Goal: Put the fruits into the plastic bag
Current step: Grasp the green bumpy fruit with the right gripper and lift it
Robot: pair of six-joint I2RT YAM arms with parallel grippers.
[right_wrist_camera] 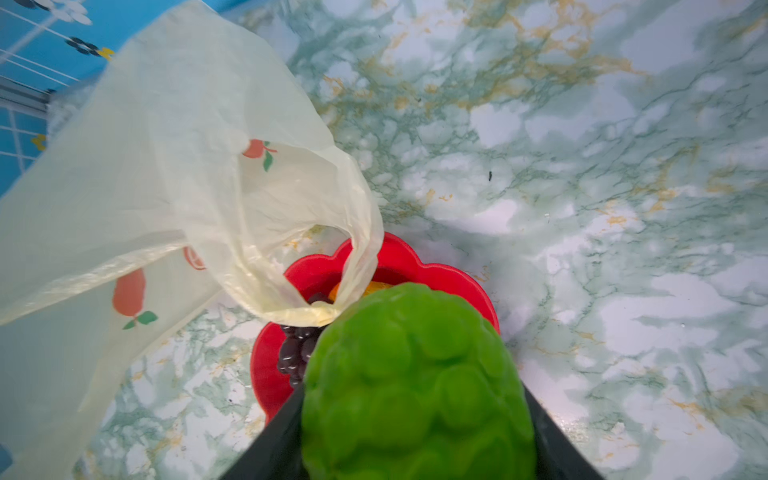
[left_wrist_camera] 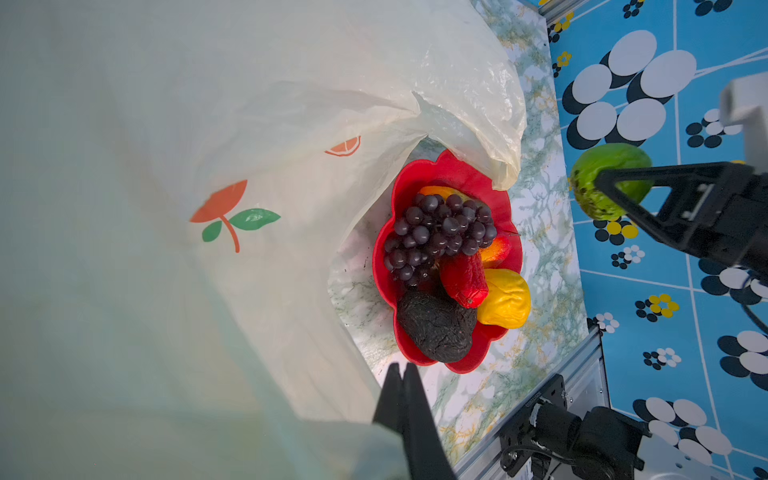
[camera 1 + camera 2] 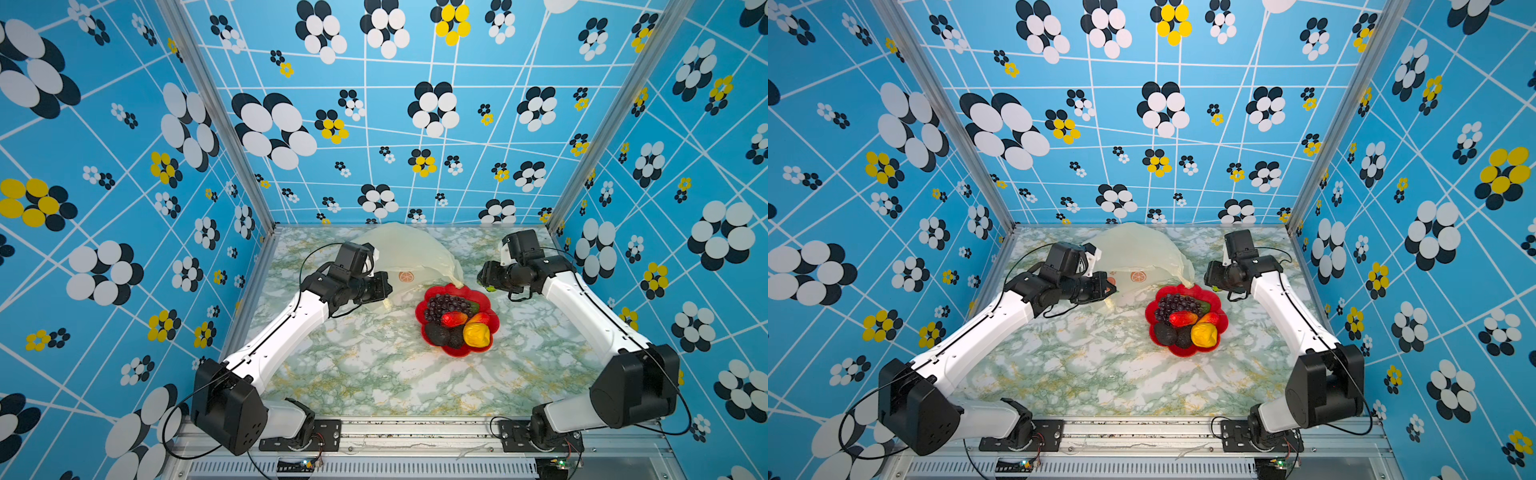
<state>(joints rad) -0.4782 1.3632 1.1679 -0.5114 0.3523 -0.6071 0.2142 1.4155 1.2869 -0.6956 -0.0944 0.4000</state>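
while the right gripper (image 3: 487, 283) clamps the green fruit (image 1: 415, 374) aloft beside the red plate (image 2: 457, 171) of remaining fruits (image 3: 455, 320), the closed left gripper (image 2: 401, 388) pinches the plastic bag (image 2: 249, 124) up, so next likely comes swinging it into the mouth.

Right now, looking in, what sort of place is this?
Probably a robot test booth: a left arm and right arm bolted to a metal rail, patterned walls boxing in a marble-look table, toy fruits on a red plate beside a plastic bag.
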